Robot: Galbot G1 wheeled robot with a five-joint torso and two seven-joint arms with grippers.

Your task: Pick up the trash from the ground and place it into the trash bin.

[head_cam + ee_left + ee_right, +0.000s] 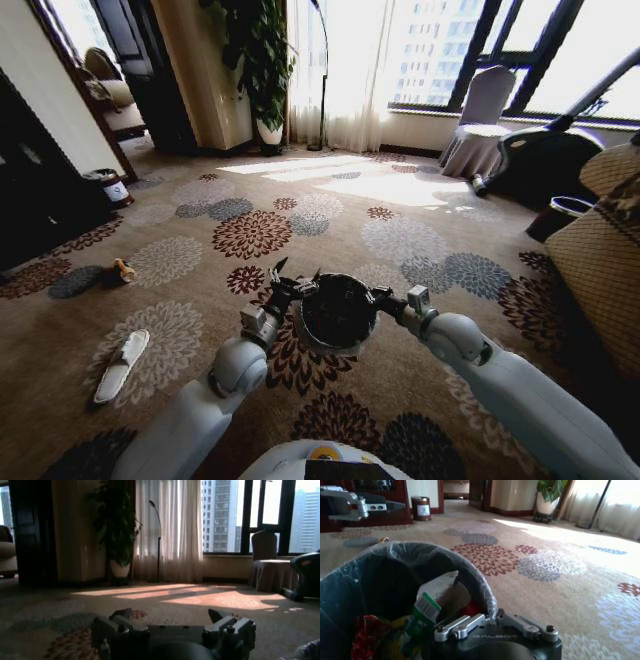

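Two grippers flank the small round black-lined trash bin (338, 312) at lower centre: right gripper (385, 297) jaws clenched on its rim, left gripper (283, 285) jaws released beside it. A flat beige-white slipper-shaped piece (121, 365) lies lower left.

The carpet (420, 215) is tan with maroon, grey and cream flower medallions. The trash bin (338, 312) is black inside, holding red, yellow and green-white wrappers (395, 630). A beige-white slipper-shaped piece (121, 365) lies nearby.
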